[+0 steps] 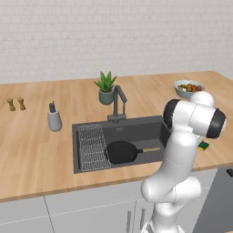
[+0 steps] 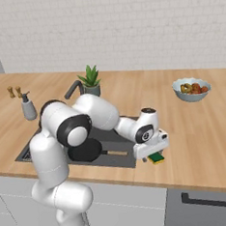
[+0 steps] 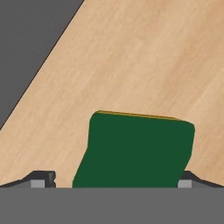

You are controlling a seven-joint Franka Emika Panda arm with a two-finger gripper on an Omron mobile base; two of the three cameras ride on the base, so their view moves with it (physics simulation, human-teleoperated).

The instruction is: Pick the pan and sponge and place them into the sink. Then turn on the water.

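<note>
Gripper [image 3: 116, 181]: jaws spread wide, lowered over the sponge with 1 fingertip [image 3: 43, 179] on each side of it; contact with the pads cannot be told.
Sponge [image 3: 135, 151]: green top up, yellow layer beneath, lying on the wooden surface [image 2: 204, 141] just right of the sink.
Pan [image 1: 122, 151]: black, lying inside the sink [image 1: 136, 129], wooden handle pointing right, beside the wire rack [image 1: 93, 146].
Faucet [image 1: 118, 104]: behind the sink.

One pan [image 1: 122, 151], one sponge [image 3: 135, 151], one sink [image 1: 136, 127], one tap [image 1: 118, 103], one plant [image 1: 106, 88], one bowl [image 1: 188, 88], one bottle [image 1: 54, 118], two shakers [image 1: 15, 104].
</note>
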